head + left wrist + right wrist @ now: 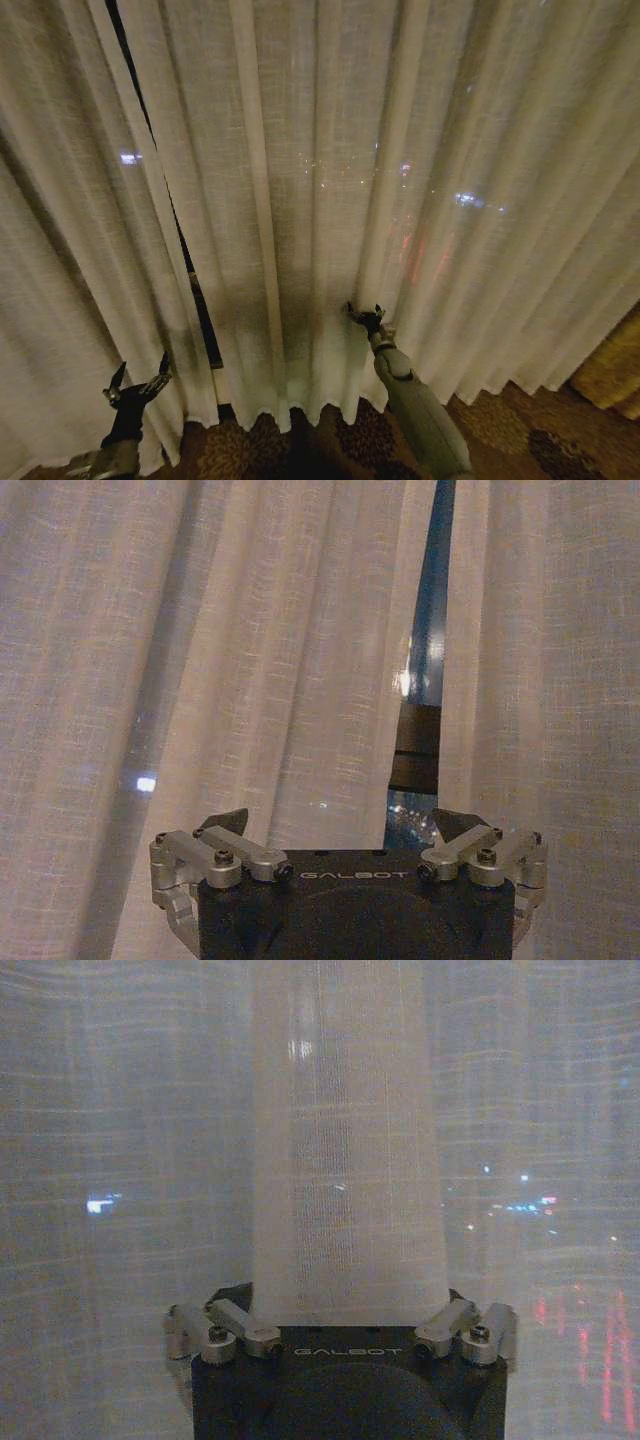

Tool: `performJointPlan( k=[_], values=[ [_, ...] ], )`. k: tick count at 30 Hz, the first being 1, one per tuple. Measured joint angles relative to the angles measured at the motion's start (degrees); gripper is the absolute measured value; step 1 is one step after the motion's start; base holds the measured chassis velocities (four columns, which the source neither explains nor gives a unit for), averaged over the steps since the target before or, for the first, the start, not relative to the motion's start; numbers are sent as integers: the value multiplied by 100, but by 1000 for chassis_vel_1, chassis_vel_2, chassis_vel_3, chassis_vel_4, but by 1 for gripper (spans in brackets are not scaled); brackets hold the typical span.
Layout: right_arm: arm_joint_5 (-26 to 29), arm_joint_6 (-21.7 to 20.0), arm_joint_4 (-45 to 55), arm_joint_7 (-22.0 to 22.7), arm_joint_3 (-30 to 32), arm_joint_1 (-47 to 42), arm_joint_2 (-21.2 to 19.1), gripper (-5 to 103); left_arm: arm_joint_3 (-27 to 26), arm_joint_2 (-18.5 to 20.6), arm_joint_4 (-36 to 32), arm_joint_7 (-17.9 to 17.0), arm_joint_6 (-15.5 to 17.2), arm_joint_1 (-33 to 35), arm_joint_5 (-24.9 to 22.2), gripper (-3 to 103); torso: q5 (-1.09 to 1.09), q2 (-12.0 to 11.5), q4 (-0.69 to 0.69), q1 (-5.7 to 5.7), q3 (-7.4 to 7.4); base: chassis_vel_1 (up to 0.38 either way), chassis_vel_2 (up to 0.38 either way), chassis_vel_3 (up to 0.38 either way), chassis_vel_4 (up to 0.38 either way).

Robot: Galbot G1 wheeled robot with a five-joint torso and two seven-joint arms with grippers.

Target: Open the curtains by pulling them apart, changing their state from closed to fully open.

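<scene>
**Both grippers at the sheer curtains, narrow gap showing**

I see the curtains [330, 200] hanging across the whole head view, two sheer cream panels with soft pleats, city lights glowing through the weave. A thin dark slit [185, 250] runs between them, widening a little toward the hem.

Left gripper [140, 385]: I have it low, in front of the left panel [70, 300], just off the slit. Its fingers [160, 372] are spread wide, nothing between them. From the left wrist camera the left gripper [340, 825] faces the cloth with the slit [425, 680] ahead of its one finger [455, 825] and the left panel's fabric ahead of the other. I cannot tell whether the tips touch the cloth.

Right gripper [366, 314]: I have it up against the right panel [450, 250], well away from the slit, near the lower part of the fabric. In the right wrist view a pleat [345, 1160] of the sheer cloth stands straight between the spread fingers [450, 1312] of the right gripper [348, 1310], reaching down to the gripper body. The fingers sit on either side of the fold, not closed on it.

Below the hem I see patterned dark carpet [330, 445], and a golden drape [615, 370] at the far right edge.
</scene>
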Motion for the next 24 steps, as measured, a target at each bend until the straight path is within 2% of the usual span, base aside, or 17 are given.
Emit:
performJointPlan(
  k=[1, 2, 3, 5, 6, 9, 11, 14, 16, 17, 18, 20, 22, 24],
  values=[
    [0, 9, -1, -11, -9, 2, 3, 92, 0, 0, 0, 0, 0, 0, 0, 100, 0, 0, 0, 0, 0, 0, 0, 0, 0],
    [2, 21, 40, -44, -48, -11, 4, 82, 0, 0, 0, 0, 0, 0, 0, 100, 0, 0, -1, 0, 0, 0, 0, 0, 0],
    [8, 21, 96, -54, -72, -33, 4, 82, 0, 0, 0, 0, 0, 0, 0, 100, 0, 0, -1, 0, 0, 0, 0, 0, 0],
    [20, 21, 184, -64, -103, -80, 2, 71, 0, 0, 0, 0, 0, 0, 0, 100, -1, 0, 0, 0, 0, 0, 0, 0, 0],
    [20, 21, 184, -64, -103, -80, 2, 71, 0, 0, 0, 0, 0, 0, 0, 100, -1, 0, 0, 0, 0, 0, 0, 0, 0],
    [48, -3, 390, -79, -159, -228, -24, 54, 0, 0, 0, 0, 0, 0, 0, 100, 0, 0, 0, 0, 0, 0, 0, 0, 0],
    [53, -9, 424, -83, -165, -257, -32, 54, 0, 0, 0, 0, 0, 0, 0, 100, 0, 0, -1, 0, 0, 0, 0, 0, 0],
    [112, -13, 594, -182, -196, -413, -68, 37, 0, 0, 0, 0, 0, 0, 0, 100, 0, 0, -1, 0, 0, 0, 0, 0, 0],
    [128, -13, 615, -192, -199, -431, -71, 37, 0, 0, 0, 0, 0, 0, 0, 100, 0, 0, -1, 0, 0, 0, 0, 0, 0],
    [184, -12, 665, -215, -205, -484, -83, 27, 0, 0, 0, 0, 0, 0, 0, 100, 0, 0, 0, 0, -1, 0, 0, 0, 0],
    [205, -13, 689, -230, -207, -513, -89, 27, 0, 0, 0, 0, 0, 0, 0, 100, 0, 0, 0, 0, 0, 0, 0, 0, 0],
    [264, -8, 749, -263, -204, -580, -105, 16, 0, 0, 0, 0, 0, 0, 0, 100, -1, 0, -1, 0, 0, 0, 0, 0, 0],
    [288, 3, 764, -273, -201, -600, -106, 16, 0, 0, 0, 0, 0, 0, 0, 100, 0, 0, -1, 0, 0, 0, 0, 0, 0],
    [261, 75, 818, -306, -173, -688, -117, 5, 0, 0, 0, 0, 0, 0, 0, 100, 0, 0, -1, 0, 0, 0, 0, 0, 0]
  ],
)
